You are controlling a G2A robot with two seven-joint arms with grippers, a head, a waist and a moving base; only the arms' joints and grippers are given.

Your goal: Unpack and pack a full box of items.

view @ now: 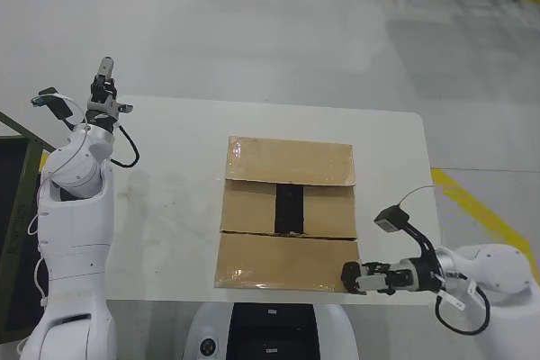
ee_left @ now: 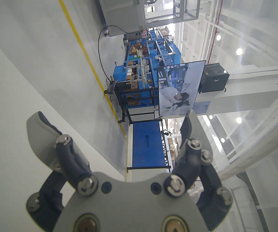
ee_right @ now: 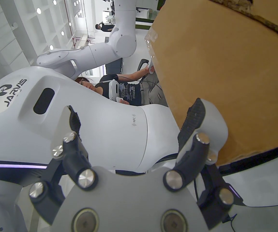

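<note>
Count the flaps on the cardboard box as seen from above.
4: the far flap and near flap spread outward, plus the left inner flap and right inner flap, lying either side of the dark central gap. None looks hidden.

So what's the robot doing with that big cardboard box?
It looks like the robot is working on the box's flaps. The cardboard box sits in the middle of the white table, its top flaps mostly folded over with a dark gap between them. The right gripper is open beside the box's near corner, holding nothing. The left gripper is open too, up by the table's far corner, away from the box.
</note>
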